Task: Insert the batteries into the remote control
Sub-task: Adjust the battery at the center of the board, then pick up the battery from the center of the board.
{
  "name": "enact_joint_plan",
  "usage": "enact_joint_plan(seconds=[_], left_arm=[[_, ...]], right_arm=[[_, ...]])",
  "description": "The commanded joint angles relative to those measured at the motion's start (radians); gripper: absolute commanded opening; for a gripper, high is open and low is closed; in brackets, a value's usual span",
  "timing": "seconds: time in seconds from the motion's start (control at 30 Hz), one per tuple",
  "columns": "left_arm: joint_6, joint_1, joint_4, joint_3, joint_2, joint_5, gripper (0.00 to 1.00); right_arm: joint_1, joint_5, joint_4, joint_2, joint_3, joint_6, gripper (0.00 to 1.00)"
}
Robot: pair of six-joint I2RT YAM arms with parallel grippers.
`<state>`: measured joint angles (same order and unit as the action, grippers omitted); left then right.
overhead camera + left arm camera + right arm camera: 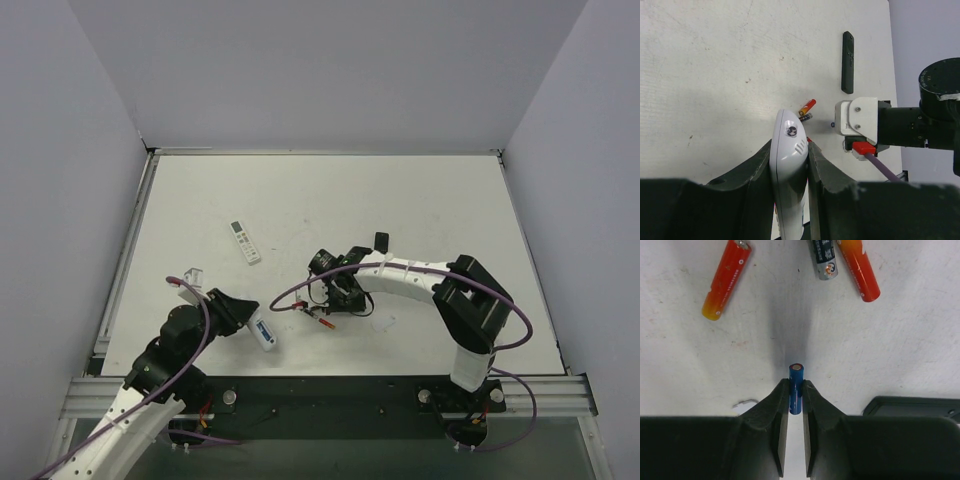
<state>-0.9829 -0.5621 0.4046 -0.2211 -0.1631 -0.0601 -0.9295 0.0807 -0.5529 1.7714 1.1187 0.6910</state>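
My left gripper (256,326) is shut on the white remote control (264,333), held edge-up between its fingers in the left wrist view (789,165). A blue patch (268,341) shows on the remote; I cannot tell if it is a cell. My right gripper (333,300) is shut on one slim blue battery (796,382), which stands end-on between the fingertips (782,392) just above the table. The held battery is too small to make out in the top view.
Two red cells (726,279) (858,270) and a dark grey cell (824,260) lie just beyond the right gripper. Another white remote (245,241) lies at the left middle. A slim black remote (847,61) lies farther back. A small white piece (388,323) lies near the right arm.
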Motion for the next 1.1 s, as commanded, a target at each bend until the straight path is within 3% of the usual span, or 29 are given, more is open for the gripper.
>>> enact_joint_plan(seconds=[0.0, 0.33, 0.4, 0.43, 0.47, 0.53, 0.63, 0.73, 0.77, 0.93, 1.0, 1.07], left_arm=[[0.032, 0.004, 0.037, -0.069, 0.045, -0.038, 0.0], [0.03, 0.004, 0.06, -0.07, 0.063, -0.043, 0.0], [0.03, 0.004, 0.06, -0.075, 0.065, -0.044, 0.0], [0.03, 0.004, 0.059, -0.075, 0.065, -0.044, 0.0], [0.03, 0.004, 0.057, -0.073, 0.063, -0.044, 0.0], [0.029, 0.004, 0.051, -0.072, 0.062, -0.043, 0.0], [0.026, 0.004, 0.037, -0.069, 0.054, -0.038, 0.0], [0.026, 0.004, 0.027, -0.07, 0.047, -0.035, 0.0], [0.026, 0.004, 0.023, -0.072, 0.043, -0.035, 0.0], [0.023, 0.004, 0.013, -0.07, 0.039, -0.033, 0.0], [0.02, 0.004, 0.01, -0.07, 0.039, -0.03, 0.0], [0.018, 0.004, 0.01, -0.072, 0.039, -0.029, 0.0]], right_arm=[[-0.026, -0.056, -0.061, 0.057, 0.027, 0.111, 0.12], [-0.06, -0.078, -0.056, 0.085, 0.029, 0.094, 0.21], [-0.061, -0.068, -0.053, 0.059, 0.033, 0.067, 0.36], [-0.061, -0.065, -0.056, 0.022, 0.036, 0.056, 0.37], [-0.06, -0.064, -0.055, 0.002, 0.039, 0.045, 0.49], [-0.06, -0.065, -0.055, -0.064, 0.047, -0.008, 0.5], [-0.054, -0.053, -0.035, -0.169, 0.053, -0.095, 0.61], [-0.037, -0.074, 0.014, -0.283, 0.044, -0.298, 0.74], [-0.028, -0.114, 0.042, -0.306, 0.041, -0.455, 0.75], [-0.012, -0.266, 0.059, -0.453, -0.013, -0.908, 0.84], [-0.003, -0.262, 0.067, -0.493, -0.072, -1.096, 1.0], [-0.002, -0.242, 0.091, -0.533, -0.106, -1.172, 1.0]])
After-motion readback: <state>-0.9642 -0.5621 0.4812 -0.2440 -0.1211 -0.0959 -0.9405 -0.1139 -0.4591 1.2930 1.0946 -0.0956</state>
